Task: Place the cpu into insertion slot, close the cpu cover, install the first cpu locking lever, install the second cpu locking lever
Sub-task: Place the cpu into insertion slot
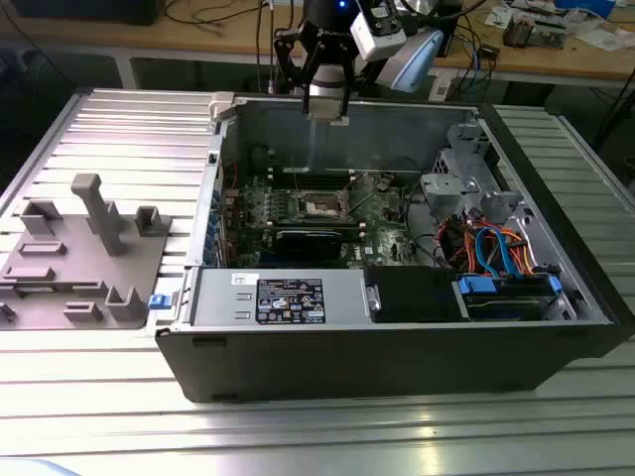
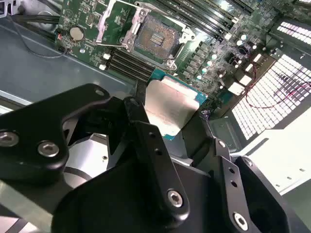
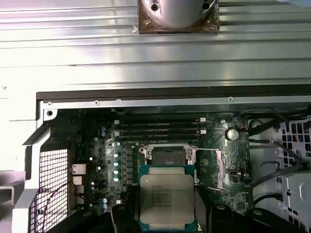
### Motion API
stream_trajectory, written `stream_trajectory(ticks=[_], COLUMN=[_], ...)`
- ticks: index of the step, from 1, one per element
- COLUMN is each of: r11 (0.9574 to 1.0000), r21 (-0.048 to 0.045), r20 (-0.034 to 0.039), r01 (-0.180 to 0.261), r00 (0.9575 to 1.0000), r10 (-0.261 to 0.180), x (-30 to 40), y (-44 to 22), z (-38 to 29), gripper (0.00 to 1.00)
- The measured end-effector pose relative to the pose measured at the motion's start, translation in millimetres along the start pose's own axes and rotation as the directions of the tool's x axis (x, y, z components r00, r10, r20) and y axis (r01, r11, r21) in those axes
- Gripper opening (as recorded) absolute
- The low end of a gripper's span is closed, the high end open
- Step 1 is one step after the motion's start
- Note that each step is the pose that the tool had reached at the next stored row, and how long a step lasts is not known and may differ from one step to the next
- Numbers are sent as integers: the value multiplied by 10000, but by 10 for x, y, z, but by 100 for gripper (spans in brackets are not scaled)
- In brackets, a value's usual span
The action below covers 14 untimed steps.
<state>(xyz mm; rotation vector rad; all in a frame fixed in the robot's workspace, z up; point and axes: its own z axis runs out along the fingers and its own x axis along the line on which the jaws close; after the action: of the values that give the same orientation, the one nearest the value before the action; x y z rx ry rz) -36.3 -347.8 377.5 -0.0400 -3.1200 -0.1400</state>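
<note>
Gripper (image 2: 170,121): black angular metal fingers (image 2: 146,141) clenched on the cpu, poised over the open computer case (image 1: 397,362).
Cpu (image 3: 166,196): flat square chip with a matte silver-grey lid and a green edge, pinched by two opposite sides between the fingers.
Insertion slot (image 3: 166,156): lay below the gripper, apart from the chip; dark square centre, silvery rim, nothing seated in it.
Cpu cover (image 2: 103,29): thin silvery frame, stood swung open just beside the slot.
Motherboard (image 3: 97,160): green and densely studded, spread beneath the gripper.

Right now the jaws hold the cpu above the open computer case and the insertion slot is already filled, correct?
Not quite. The insertion slot is empty, its bare centre exposed in the second wrist view. The jaws do hold the cpu above the open computer case.
</note>
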Motion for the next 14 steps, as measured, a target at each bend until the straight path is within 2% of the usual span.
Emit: stream_trajectory(ticks=[9,14], r11=[10000,9989], r21=[-1,13], r20=[0,38], r01=[-39,-477], r00=[10000,9989], r10=[39,477], x=[0,-2], y=[0,0], z=[-1,1], gripper=[54,54])
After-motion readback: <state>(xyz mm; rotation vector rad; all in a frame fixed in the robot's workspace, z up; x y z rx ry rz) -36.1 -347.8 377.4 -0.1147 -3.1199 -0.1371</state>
